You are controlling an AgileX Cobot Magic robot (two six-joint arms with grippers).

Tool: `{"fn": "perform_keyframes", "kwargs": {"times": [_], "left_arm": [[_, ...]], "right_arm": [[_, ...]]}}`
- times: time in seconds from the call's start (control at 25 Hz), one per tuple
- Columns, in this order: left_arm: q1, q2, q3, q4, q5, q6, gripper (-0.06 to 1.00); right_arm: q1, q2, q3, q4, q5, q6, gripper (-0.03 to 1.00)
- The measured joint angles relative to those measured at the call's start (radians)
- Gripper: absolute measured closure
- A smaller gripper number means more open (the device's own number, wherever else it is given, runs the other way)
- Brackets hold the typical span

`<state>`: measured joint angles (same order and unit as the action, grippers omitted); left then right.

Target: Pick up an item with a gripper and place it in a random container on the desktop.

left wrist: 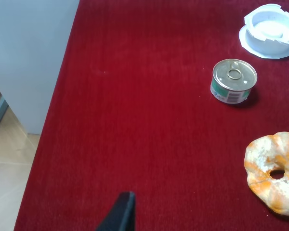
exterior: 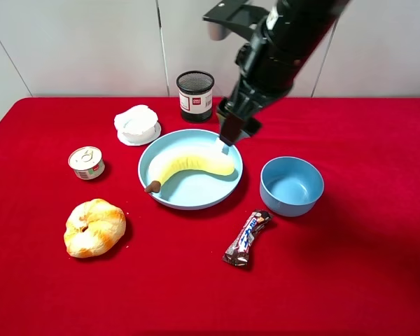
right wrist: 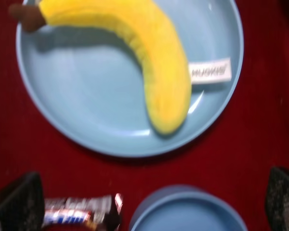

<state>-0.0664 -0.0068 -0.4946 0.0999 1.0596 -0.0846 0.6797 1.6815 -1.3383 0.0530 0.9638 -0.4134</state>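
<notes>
The yellow banana lies curved in the large light-blue plate, its brown stem tip over the plate's front-left rim. My right gripper hangs high above the plate's back-right rim, apart from the banana. In the right wrist view the banana and its white tag rest on the plate. The right gripper is open and empty, its fingertips wide apart. Of my left gripper only one black fingertip shows, over bare red cloth.
A deep blue bowl stands right of the plate, a chocolate bar in front. A croissant, small can and white cup lie on the left. A black mesh cup stands behind. The table's left edge drops to the floor.
</notes>
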Motion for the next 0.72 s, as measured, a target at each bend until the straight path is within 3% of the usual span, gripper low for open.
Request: {"fn": "perform_keyframes", "kwargs": {"times": [0.72], "left_arm": [[0.0,0.0,0.0,0.0,0.0,0.0,-0.04]], "right_arm": [[0.0,-0.434,0.37,-0.08,0.035,0.156,0.27]]}}
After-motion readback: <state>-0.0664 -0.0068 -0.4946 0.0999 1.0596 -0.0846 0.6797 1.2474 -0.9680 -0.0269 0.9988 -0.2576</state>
